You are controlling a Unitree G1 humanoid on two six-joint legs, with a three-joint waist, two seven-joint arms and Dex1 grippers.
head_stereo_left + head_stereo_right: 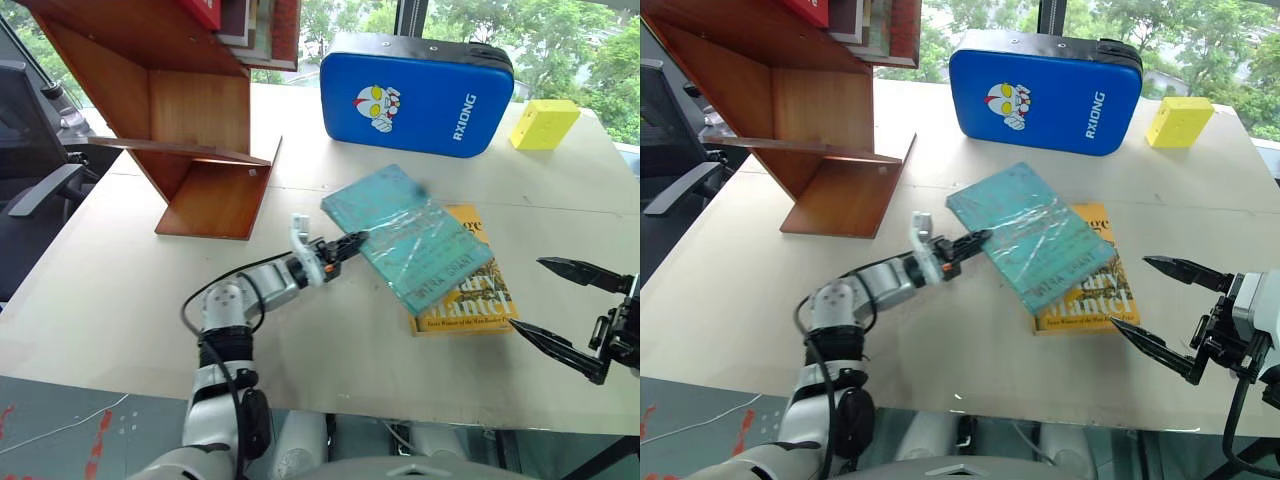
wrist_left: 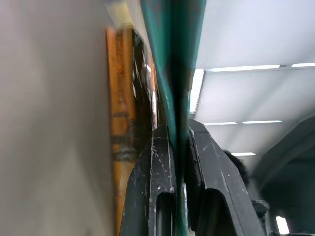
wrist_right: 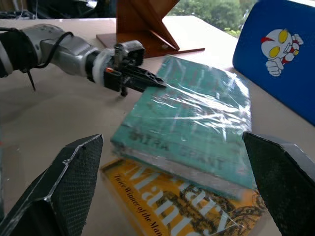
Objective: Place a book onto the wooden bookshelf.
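The teal-green book, wrapped in glossy plastic, lies tilted across a yellow book in the middle of the table. My left gripper is shut on the teal book's near-left edge; in the left wrist view its black fingers clamp the thin teal cover. The wooden bookshelf stands at the far left of the table, apart from the book. To the right of both books, my right gripper stands wide open and holds nothing; the right wrist view has the teal book between and beyond its fingertips.
A blue padded cushion stands upright at the back of the table, with a small yellow block to its right. Several books sit on the shelf's top board. An office chair is off the table's left edge.
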